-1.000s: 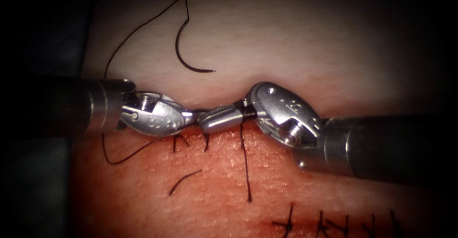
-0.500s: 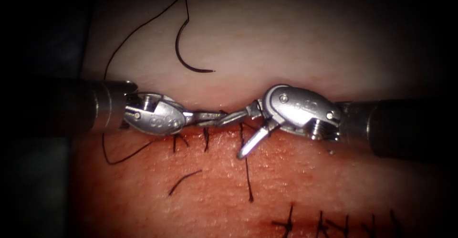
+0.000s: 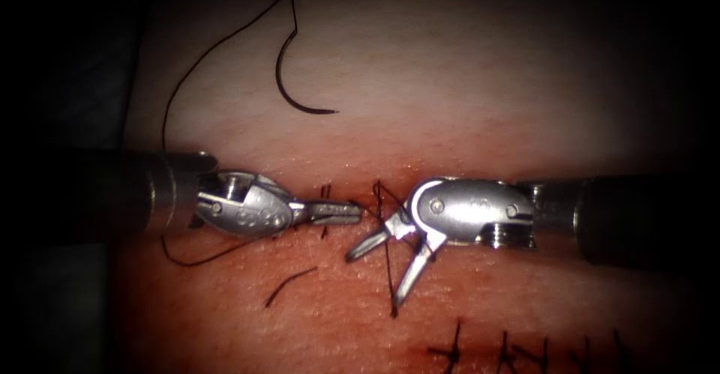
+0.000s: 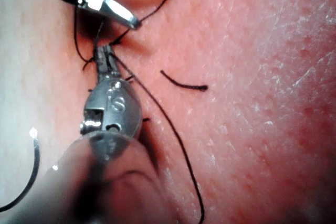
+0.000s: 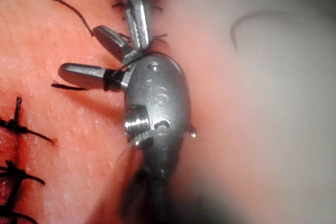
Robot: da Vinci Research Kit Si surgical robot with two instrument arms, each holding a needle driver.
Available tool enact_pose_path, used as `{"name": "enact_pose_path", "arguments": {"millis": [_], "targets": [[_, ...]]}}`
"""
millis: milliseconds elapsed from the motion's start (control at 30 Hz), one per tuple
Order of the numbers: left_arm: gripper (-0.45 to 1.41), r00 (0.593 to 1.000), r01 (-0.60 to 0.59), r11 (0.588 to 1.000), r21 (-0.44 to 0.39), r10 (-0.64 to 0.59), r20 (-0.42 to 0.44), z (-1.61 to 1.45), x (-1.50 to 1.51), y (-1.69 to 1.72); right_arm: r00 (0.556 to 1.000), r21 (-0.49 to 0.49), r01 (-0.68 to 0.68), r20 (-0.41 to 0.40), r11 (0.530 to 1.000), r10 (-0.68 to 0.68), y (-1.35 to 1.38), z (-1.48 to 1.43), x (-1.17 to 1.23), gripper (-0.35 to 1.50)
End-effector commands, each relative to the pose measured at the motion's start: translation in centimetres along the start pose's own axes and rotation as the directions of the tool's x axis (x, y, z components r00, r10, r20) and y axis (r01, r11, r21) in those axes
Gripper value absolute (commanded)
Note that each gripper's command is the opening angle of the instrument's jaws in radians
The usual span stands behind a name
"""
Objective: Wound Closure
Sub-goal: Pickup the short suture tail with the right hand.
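The left tool (image 3: 352, 212) gripped thread (image 3: 387, 269) at the cut; the right tool (image 3: 382, 265) gaped empty, the needle (image 3: 289, 89) lying free on far tissue (image 3: 465, 82).

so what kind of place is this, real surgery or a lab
Most likely a bench suturing practice setup: a slab of tissue, the loose curved needle lying on it, and the left tool shut on thread by the open right tool.

The needle (image 3: 289, 82) lies free on the tissue (image 3: 465, 82); the left tool (image 3: 337, 211) grips thread (image 3: 387, 261) (right tool (image 3: 379, 269) gapes around it).
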Motion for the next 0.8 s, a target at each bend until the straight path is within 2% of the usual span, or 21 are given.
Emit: {"name": "enact_pose_path", "arguments": {"millis": [33,267,333,433,500,533,567,600,800], "targets": [[-0.45,1.000,0.003,1.000,0.000,-0.003,-0.001,0.07,-0.05,0.00,1.000,0.009,0.009,0.004,1.000,-0.009,0.03,0.07,-0.06,1.25],[-0.45,1.000,0.001,1.000,-0.003,-0.001,-0.001,0.05,-0.06,0.07,0.997,0.064,0.005,0.079,0.998,-0.010,-0.05,0.15,-0.15,1.13],[-0.45,1.000,0.004,1.000,-0.004,-0.004,-0.002,0.04,-0.06,0.10,0.994,0.079,0.002,0.110,0.997,-0.010,-0.06,0.16,-0.20,1.04],[-0.45,1.000,0.001,1.000,-0.005,-0.001,-0.002,0.03,-0.06,0.13,0.992,0.087,0.001,0.129,0.996,-0.012,-0.06,0.17,-0.23,1.03],[-0.45,1.000,0.005,1.000,-0.005,-0.005,-0.002,0.03,-0.06,0.15,0.989,0.096,-0.001,0.149,0.995,-0.013,-0.06,0.19,-0.26,0.94],[-0.45,1.000,0.005,1.000,-0.005,-0.005,-0.002,0.02,-0.06,0.16,0.987,0.101,-0.003,0.160,0.995,-0.014,-0.05,0.21,-0.27,0.62],[-0.45,1.000,0.005,1.000,-0.005,-0.005,-0.002,0.02,-0.06,0.16,0.987,0.101,-0.003,0.160,0.995,-0.014,-0.05,0.21,-0.27,0.62],[-0.45,1.000,0.004,1.000,-0.005,-0.004,-0.002,0.02,-0.05,0.17,0.983,0.124,-0.007,0.180,0.992,-0.016,-0.04,0.23,-0.28,-0.35],[-0.45,1.000,-0.001,1.000,-0.007,0.001,-0.001,0.02,-0.01,0.24,0.980,0.184,-0.019,0.197,0.983,-0.018,-0.03,0.22,-0.27,-0.35]]}}
